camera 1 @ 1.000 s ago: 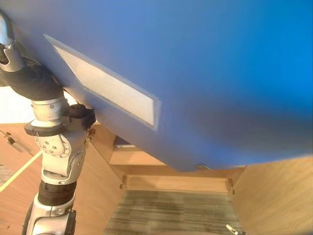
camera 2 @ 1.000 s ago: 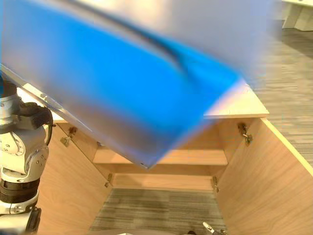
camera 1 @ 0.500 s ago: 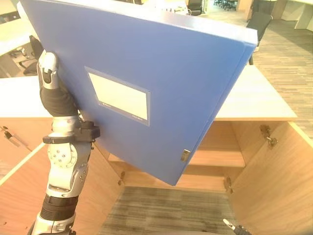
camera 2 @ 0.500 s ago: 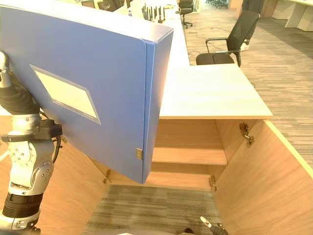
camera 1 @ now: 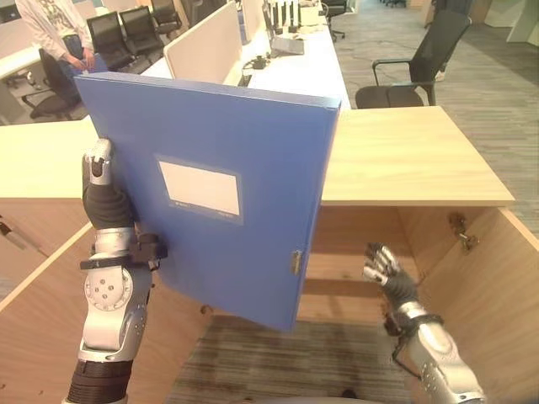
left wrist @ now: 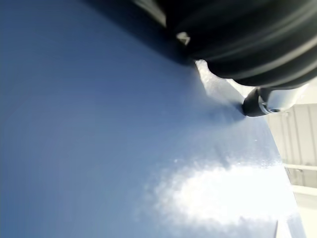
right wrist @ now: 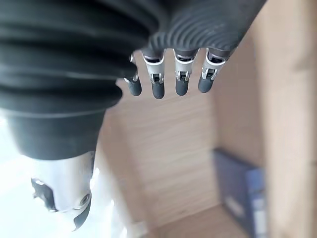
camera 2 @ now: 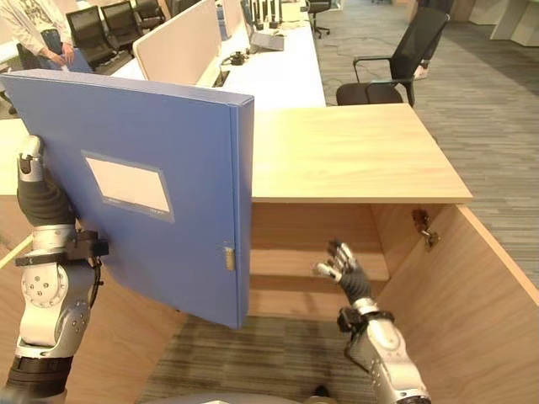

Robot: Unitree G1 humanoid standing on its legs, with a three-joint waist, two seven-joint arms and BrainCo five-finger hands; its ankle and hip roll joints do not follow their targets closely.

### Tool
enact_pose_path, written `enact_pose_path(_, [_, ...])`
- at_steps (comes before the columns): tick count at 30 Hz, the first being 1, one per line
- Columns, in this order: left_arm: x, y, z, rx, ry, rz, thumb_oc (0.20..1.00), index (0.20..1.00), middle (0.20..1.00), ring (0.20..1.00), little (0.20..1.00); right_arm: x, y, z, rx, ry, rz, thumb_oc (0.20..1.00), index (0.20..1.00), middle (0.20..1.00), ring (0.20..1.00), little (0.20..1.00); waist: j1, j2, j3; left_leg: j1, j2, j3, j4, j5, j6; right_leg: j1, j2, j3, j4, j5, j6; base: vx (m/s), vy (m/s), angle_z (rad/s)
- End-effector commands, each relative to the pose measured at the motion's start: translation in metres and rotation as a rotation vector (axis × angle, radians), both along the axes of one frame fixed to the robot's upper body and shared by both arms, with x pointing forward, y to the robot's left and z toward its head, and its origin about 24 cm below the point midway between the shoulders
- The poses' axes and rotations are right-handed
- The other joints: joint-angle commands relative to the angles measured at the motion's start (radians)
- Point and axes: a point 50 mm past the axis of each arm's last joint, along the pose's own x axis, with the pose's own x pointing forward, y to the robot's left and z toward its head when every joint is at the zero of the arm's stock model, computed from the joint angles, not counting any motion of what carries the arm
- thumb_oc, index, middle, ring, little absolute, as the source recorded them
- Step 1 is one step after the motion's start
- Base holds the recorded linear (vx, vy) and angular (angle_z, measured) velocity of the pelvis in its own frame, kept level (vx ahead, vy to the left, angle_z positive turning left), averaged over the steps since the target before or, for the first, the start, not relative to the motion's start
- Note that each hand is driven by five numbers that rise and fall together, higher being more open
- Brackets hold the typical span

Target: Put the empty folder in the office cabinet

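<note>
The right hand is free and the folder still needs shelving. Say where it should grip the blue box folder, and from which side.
Grip the blue box folder by its narrow clasp edge, coming in from the robot's right. It stands upright, held at the far edge by the left hand; the clasp edge faces the open right hand.

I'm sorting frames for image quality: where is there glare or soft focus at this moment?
Left wrist view: a bright patch of glare sits on the blue plastic box folder. Right wrist view: the right hand is fairly sharp, while the wooden cabinet interior behind it is soft. Both eye views: evenly lit and sharp, with the left hand at the folder's edge.
</note>
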Motion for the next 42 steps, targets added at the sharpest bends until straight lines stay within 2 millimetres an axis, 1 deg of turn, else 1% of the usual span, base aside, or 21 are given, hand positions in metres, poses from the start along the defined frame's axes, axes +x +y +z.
enact_pose_path(1, [0.001,0.008,0.015,0.069,-0.076,0.039,0.200,0.200,0.200,0.200,0.200,0.012,0.007,0.028,0.064,-0.156,0.056,1.000,1.000,1.000,1.000,1.000,-0.021,-0.065,-0.025,-0.114,0.013,0.020,-0.001,0.134,-0.022,0.127,-0.031,0.009,0.041,-0.171,0.043,0.00,0.000,0.00])
enact_pose_path(2, [0.001,0.008,0.013,0.074,-0.069,0.043,0.200,0.200,0.200,0.200,0.200,0.013,0.011,0.035,0.078,-0.187,0.085,1.000,1.000,1.000,1.000,1.000,-0.022,-0.067,-0.026,-0.114,0.013,0.020,-0.001,0.134,-0.023,0.126,-0.031,0.010,0.042,-0.171,0.043,0.00,0.000,0.00])
enact_pose_path(3, [0.001,0.009,0.011,0.077,-0.058,0.050,0.200,0.200,0.200,0.200,0.200,0.013,0.017,0.048,0.082,-0.234,0.139,1.000,1.000,1.000,1.000,1.000,-0.022,-0.070,-0.027,-0.115,0.014,0.022,-0.001,0.133,-0.023,0.124,-0.031,0.012,0.042,-0.171,0.043,0.00,0.000,0.00])
enact_pose_path(4, [0.001,0.009,0.011,0.077,-0.058,0.050,0.200,0.200,0.200,0.200,0.200,0.013,0.017,0.048,0.082,-0.234,0.139,1.000,1.000,1.000,1.000,1.000,-0.022,-0.070,-0.028,-0.115,0.015,0.022,-0.001,0.133,-0.023,0.124,-0.031,0.012,0.042,-0.171,0.043,0.00,0.000,0.00])
enact_pose_path(6, [0.001,0.010,0.008,0.089,-0.045,0.061,0.200,0.200,0.200,0.200,0.200,0.011,0.025,0.061,0.113,-0.282,0.213,1.000,1.000,1.000,1.000,1.000,-0.023,-0.073,-0.029,-0.115,0.016,0.025,-0.002,0.134,-0.024,0.122,-0.030,0.014,0.042,-0.171,0.044,0.00,-0.001,-0.02])
enact_pose_path(7, [0.000,0.011,0.007,0.092,-0.043,0.064,0.200,0.200,0.200,0.200,0.200,0.011,0.027,0.064,0.125,-0.298,0.231,1.000,1.000,1.000,1.000,1.000,-0.023,-0.074,-0.029,-0.115,0.016,0.025,-0.002,0.134,-0.024,0.121,-0.029,0.014,0.041,-0.171,0.044,0.00,-0.001,-0.05])
enact_pose_path(8, [0.000,0.011,0.007,0.092,-0.043,0.064,0.200,0.200,0.200,0.200,0.200,0.010,0.027,0.064,0.125,-0.297,0.232,1.000,1.000,1.000,1.000,1.000,-0.023,-0.074,-0.029,-0.115,0.016,0.026,-0.002,0.134,-0.024,0.121,-0.029,0.014,0.041,-0.171,0.044,0.00,-0.001,-0.05])
enact_pose_path(10, [0.001,0.012,0.004,0.116,-0.025,0.082,0.200,0.200,0.200,0.200,0.200,0.008,0.037,0.073,0.174,-0.328,0.301,1.000,1.000,1.000,1.000,1.000,-0.026,-0.077,-0.032,-0.116,0.018,0.032,-0.003,0.133,-0.025,0.117,-0.030,0.016,0.041,-0.169,0.045,0.00,-0.001,-0.02])
enact_pose_path(11, [0.001,0.012,0.004,0.116,-0.025,0.082,0.200,0.200,0.200,0.200,0.200,0.008,0.037,0.073,0.174,-0.328,0.301,1.000,1.000,1.000,1.000,1.000,-0.026,-0.077,-0.032,-0.116,0.018,0.032,-0.003,0.133,-0.025,0.117,-0.030,0.016,0.041,-0.169,0.045,0.00,0.000,0.00])
enact_pose_path(13, [0.003,0.013,0.002,0.121,-0.020,0.095,0.200,0.200,0.200,0.200,0.200,0.007,0.045,0.075,0.209,-0.333,0.345,1.000,1.000,1.000,1.000,1.000,-0.028,-0.079,-0.033,-0.116,0.019,0.034,-0.003,0.133,-0.025,0.114,-0.031,0.019,0.041,-0.168,0.045,-0.01,0.007,-0.04])
enact_pose_path(17, [0.010,0.009,0.002,0.148,-0.017,0.111,0.200,0.200,0.200,0.200,0.200,0.005,0.057,0.081,0.230,-0.341,0.434,1.000,1.000,1.000,1.000,1.000,-0.031,-0.082,-0.035,-0.117,0.021,0.040,-0.004,0.135,-0.027,0.111,-0.031,0.021,0.043,-0.167,0.046,-0.01,0.005,-0.06])
enact_pose_path(18, [0.014,0.007,0.000,0.166,-0.010,0.115,0.200,0.200,0.200,0.200,0.200,0.004,0.063,0.083,0.226,-0.344,0.476,1.000,1.000,1.000,1.000,1.000,-0.033,-0.085,-0.036,-0.116,0.021,0.041,-0.003,0.134,-0.027,0.109,-0.031,0.024,0.043,-0.166,0.046,0.00,0.000,0.00])
enact_pose_path(24, [0.022,0.003,-0.003,0.188,0.006,0.146,0.200,0.200,0.200,0.200,0.200,0.007,0.072,0.083,0.198,-0.338,0.517,1.000,1.000,1.000,1.000,1.000,-0.035,-0.088,-0.036,-0.117,0.023,0.050,-0.003,0.134,-0.026,0.104,-0.032,0.029,0.042,-0.163,0.046,0.00,0.000,-0.01])
enact_pose_path(28, [0.024,0.001,-0.004,0.215,0.009,0.168,0.200,0.200,0.200,0.200,0.200,0.007,0.074,0.080,0.186,-0.321,0.514,1.000,1.000,1.000,1.000,1.000,-0.036,-0.089,-0.035,-0.115,0.025,0.058,-0.004,0.133,-0.026,0.100,-0.033,0.033,0.039,-0.159,0.046,0.00,0.000,-0.06])
enact_pose_path(34, [0.028,-0.004,-0.004,0.261,0.009,0.207,0.200,0.200,0.200,0.200,0.200,0.008,0.077,0.066,0.169,-0.261,0.471,1.000,1.000,1.000,1.000,1.000,-0.039,-0.091,-0.034,-0.112,0.025,0.061,-0.005,0.133,-0.025,0.100,-0.033,0.035,0.038,-0.156,0.046,0.00,0.002,-0.04])
enact_pose_path(35, [0.029,-0.006,-0.002,0.309,-0.002,0.232,0.200,0.200,0.200,0.200,0.200,0.008,0.077,0.065,0.137,-0.263,0.463,1.000,1.000,1.000,1.000,1.000,-0.040,-0.091,-0.035,-0.113,0.025,0.061,-0.004,0.132,-0.025,0.101,-0.034,0.034,0.037,-0.157,0.046,0.00,0.000,0.00])
enact_pose_path(42, [0.034,-0.018,0.002,0.338,-0.023,0.227,0.200,0.200,0.200,0.200,0.200,0.011,0.082,0.069,0.094,-0.280,0.455,1.000,1.000,1.000,1.000,1.000,-0.042,-0.092,-0.034,-0.114,0.024,0.058,-0.003,0.131,-0.024,0.105,-0.033,0.034,0.036,-0.159,0.044,0.00,0.000,0.00])
